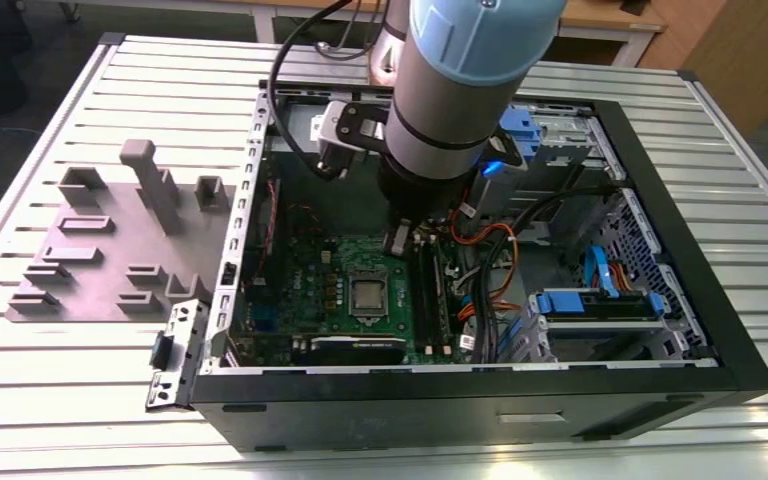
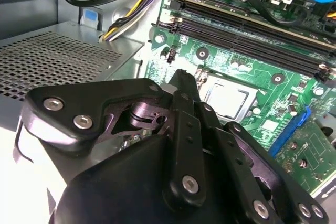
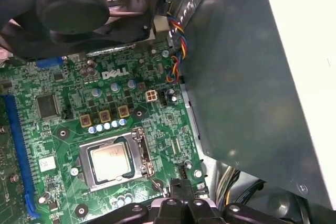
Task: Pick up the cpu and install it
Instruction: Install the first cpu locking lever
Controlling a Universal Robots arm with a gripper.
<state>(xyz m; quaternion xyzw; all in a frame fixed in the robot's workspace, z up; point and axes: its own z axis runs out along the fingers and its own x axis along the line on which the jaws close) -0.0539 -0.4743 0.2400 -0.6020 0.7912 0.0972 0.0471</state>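
The cpu is a small square chip with a silvery top, lying flat in the socket on the green motherboard. The rectangular metal socket frame lies around it. The cpu also appears in the exterior view and the second wrist view. My gripper hangs inside the open computer case, above the board and a little to one side of the socket. Its black fingers are pressed together with nothing between them, and their tips are clear of the chip.
The black computer case lies open on a slatted metal table. Black memory slots run beside the socket, with orange and black cables and blue drive brackets nearby. A grey fixture plate lies at the exterior view's left.
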